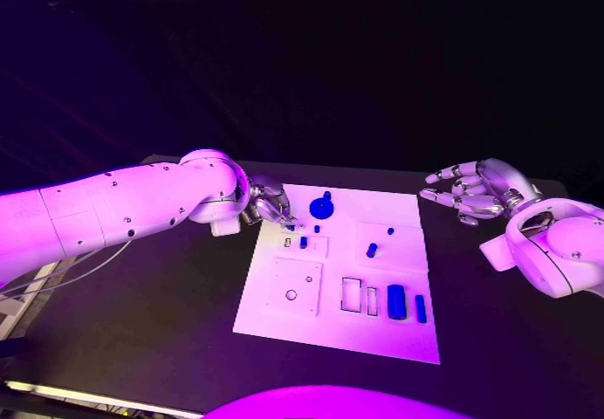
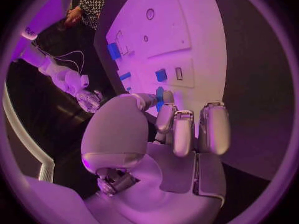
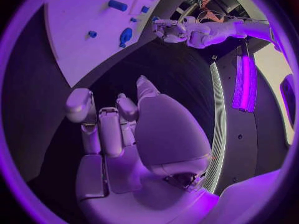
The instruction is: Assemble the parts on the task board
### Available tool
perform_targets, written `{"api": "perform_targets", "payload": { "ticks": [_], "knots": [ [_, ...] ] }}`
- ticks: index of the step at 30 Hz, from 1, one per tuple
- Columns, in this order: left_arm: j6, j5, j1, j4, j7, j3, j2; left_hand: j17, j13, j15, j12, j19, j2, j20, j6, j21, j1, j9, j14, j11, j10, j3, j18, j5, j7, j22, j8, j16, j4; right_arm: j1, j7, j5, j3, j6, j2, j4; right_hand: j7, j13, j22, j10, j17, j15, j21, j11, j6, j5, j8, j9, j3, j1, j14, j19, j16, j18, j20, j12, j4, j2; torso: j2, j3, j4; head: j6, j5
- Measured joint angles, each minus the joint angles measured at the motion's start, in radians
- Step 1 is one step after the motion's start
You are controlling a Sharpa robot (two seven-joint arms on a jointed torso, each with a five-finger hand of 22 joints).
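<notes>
Only the right hand holds nothing: the left hand (image 1: 270, 206), a small blue part at its fingertips, sits at the task board (image 1: 403, 336)'s far-left corner, the round blue part (image 1: 322, 209) just beside it at 3 o'clock, while the right hand (image 1: 475, 191), fingers loosely curled, waits well apart.

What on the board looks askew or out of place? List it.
Nothing looks damaged or spilled. The board lies flat on the table. Blue parts lie loose on it beside open slots, as expected mid-assembly. The left hand is at the board's far left corner; the right hand hovers off it, holding nothing.
</notes>
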Motion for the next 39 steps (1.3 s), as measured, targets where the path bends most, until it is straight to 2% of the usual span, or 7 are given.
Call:
{"api": "perform_targets", "payload": {
  "ticks": [3,7,11,13,20,24,39],
  "knots": [
    [-0.009,-0.028,-0.004,0.014,0.000,-0.001,-0.003,0.000,0.001,0.000,0.002,0.004,-0.008,-0.004,0.003,0.000,-0.002,0.000,0.000,0.004,0.004,0.006,0.000,0.000,0.000,0.001,0.000,0.000,-0.005,0.000,0.005,0.002,0.000,-0.010,-0.001,-0.002,0.002,-0.061,-0.039,-0.034,-0.046,-0.006,-0.061,0.000,-0.005,0.000,0.004,-0.002,0.003,0.000,-0.007,-0.025,-0.033,0.001,0.000,-0.058,0.003,0.000,0.000,0.0000,-0.0008,-0.002,0.002],
    [-0.016,-0.055,-0.010,0.022,-0.005,-0.002,-0.003,0.000,0.004,0.000,0.002,0.004,-0.014,-0.004,0.003,0.000,0.002,0.000,0.000,0.004,0.004,0.008,0.000,-0.002,0.000,0.002,0.000,0.000,-0.003,0.000,0.013,0.003,0.000,-0.023,-0.002,-0.002,0.001,-0.214,-0.154,-0.114,-0.191,-0.010,-0.240,0.001,-0.016,0.000,0.012,-0.004,0.008,0.004,-0.059,-0.106,-0.143,0.040,-0.002,-0.207,0.003,-0.004,0.000,0.0002,-0.0017,-0.003,0.003],
    [-0.017,-0.077,-0.013,0.025,-0.013,-0.003,-0.002,0.001,0.006,0.000,0.002,0.004,-0.017,-0.004,0.003,0.000,-0.001,0.001,0.000,0.000,0.007,0.008,0.000,-0.002,0.000,0.004,0.000,0.000,-0.003,0.000,0.021,0.003,0.000,-0.036,-0.003,-0.002,0.004,-0.366,-0.290,-0.181,-0.445,-0.007,-0.446,0.006,-0.026,0.000,0.023,-0.008,0.020,0.009,-0.154,-0.176,-0.380,0.054,0.000,-0.364,0.002,-0.009,0.001,0.0006,-0.0018,-0.007,0.003],
    [-0.017,-0.085,-0.014,0.026,-0.022,-0.004,-0.001,0.001,0.006,0.000,0.002,0.004,-0.017,-0.004,0.004,0.000,-0.001,0.001,0.000,0.000,0.007,0.008,0.000,-0.002,0.000,0.004,0.000,0.000,-0.003,0.000,0.025,0.003,0.000,-0.041,-0.003,-0.002,0.019,-0.429,-0.343,-0.230,-0.559,0.010,-0.524,0.026,-0.054,0.000,0.024,-0.011,0.024,0.009,-0.237,-0.219,-0.542,0.054,0.014,-0.442,0.004,-0.009,0.001,0.0006,-0.0017,-0.008,0.002],
    [-0.016,-0.093,-0.016,0.028,-0.062,-0.011,0.005,0.001,0.010,0.000,0.002,0.004,-0.018,-0.004,0.008,0.000,-0.003,0.001,0.000,0.001,0.013,0.011,0.000,-0.002,0.002,0.006,0.000,0.000,0.000,0.000,0.040,0.023,0.000,-0.050,-0.002,-0.004,0.020,-0.621,-0.494,-0.354,-0.668,0.070,-0.720,0.068,-0.105,0.000,0.064,-0.006,0.041,0.004,-0.393,-0.327,-0.836,0.054,0.072,-0.623,0.002,-0.023,0.001,0.0006,-0.0013,-0.012,0.001],
    [-0.015,-0.096,-0.016,0.028,-0.085,-0.017,0.008,0.001,0.010,0.000,0.002,0.004,-0.021,-0.004,0.010,0.000,-0.005,0.006,0.000,0.000,0.014,0.011,0.000,-0.002,0.000,0.005,-0.002,0.000,0.000,0.000,0.054,0.053,0.000,-0.050,-0.002,-0.007,0.020,-0.783,-0.604,-0.355,-0.744,0.097,-0.829,0.092,-0.116,0.000,0.085,-0.012,0.049,0.009,-0.440,-0.357,-0.998,0.054,0.100,-0.713,0.002,-0.028,0.001,0.0005,-0.0012,-0.015,0.001],
    [-0.012,-0.097,-0.026,0.024,-0.130,-0.023,0.017,0.001,0.010,0.000,0.002,0.004,-0.022,-0.004,0.010,0.000,-0.007,0.007,0.000,0.000,0.014,0.014,0.000,-0.003,0.000,0.005,-0.002,0.000,0.003,0.000,0.090,0.132,0.000,-0.047,0.001,-0.011,0.020,-0.928,-0.714,-0.335,-0.804,0.107,-0.908,0.096,-0.116,0.000,0.093,-0.035,0.051,0.018,-0.435,-0.343,-1.123,0.054,0.114,-0.750,-0.001,-0.026,0.001,0.0002,-0.0009,-0.020,0.000]
  ]
}}
